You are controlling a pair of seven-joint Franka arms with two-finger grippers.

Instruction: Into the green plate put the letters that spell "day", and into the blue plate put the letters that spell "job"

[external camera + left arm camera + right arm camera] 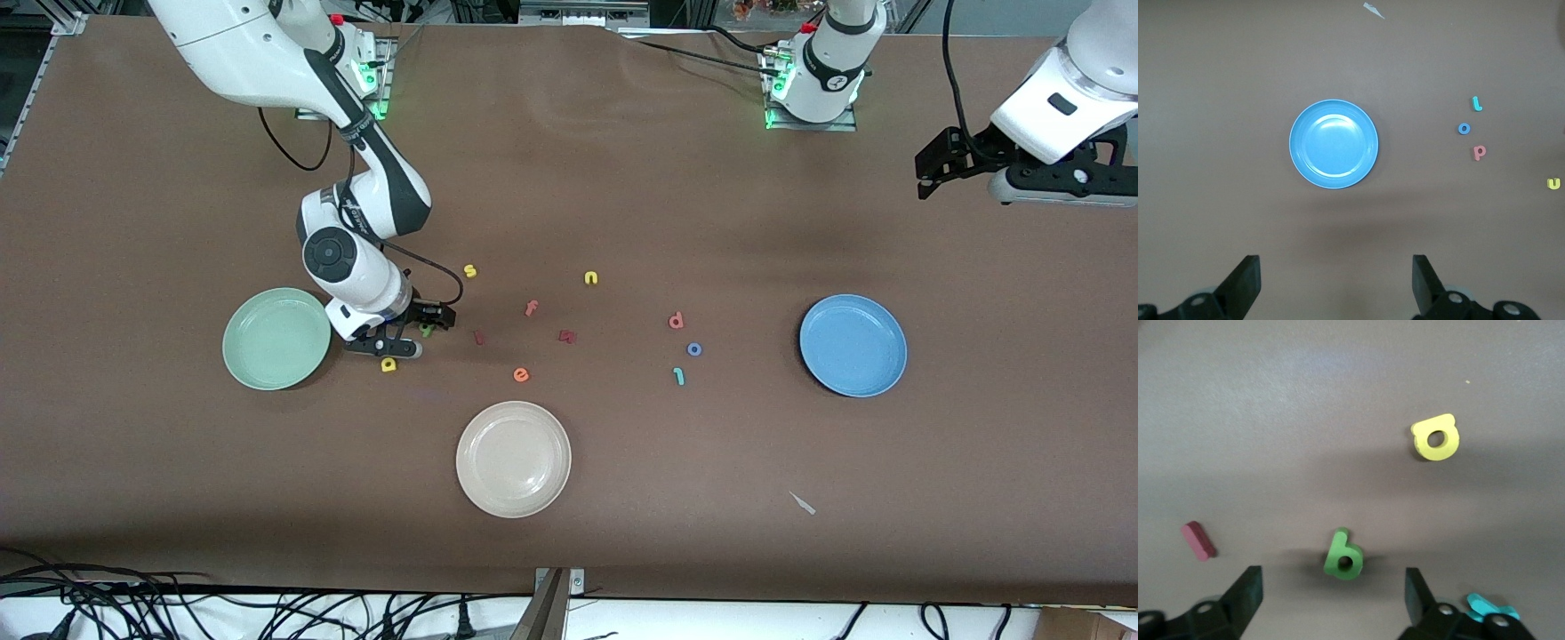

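Note:
My right gripper (418, 332) is low over the table beside the green plate (276, 338), open. The dark green letter (1343, 555) lies on the table just ahead of the gap between its fingers, untouched. The yellow letter (1436, 438) lies close by, nearer the front camera (388, 364). A teal "y" (1488, 607) peeks out next to one finger. The salmon letter (676, 321), blue "o" (694, 349) and teal "l" (679, 376) lie beside the blue plate (853, 345). My left gripper (1336, 267) waits high and open at the left arm's end.
A cream plate (513, 458) sits nearest the front camera. Yellow "s" (470, 271), yellow "n" (591, 278), salmon "f" (531, 308), orange "e" (521, 374) and two dark red pieces (478, 337), (567, 335) are scattered mid-table. A pale scrap (803, 503) lies near the front edge.

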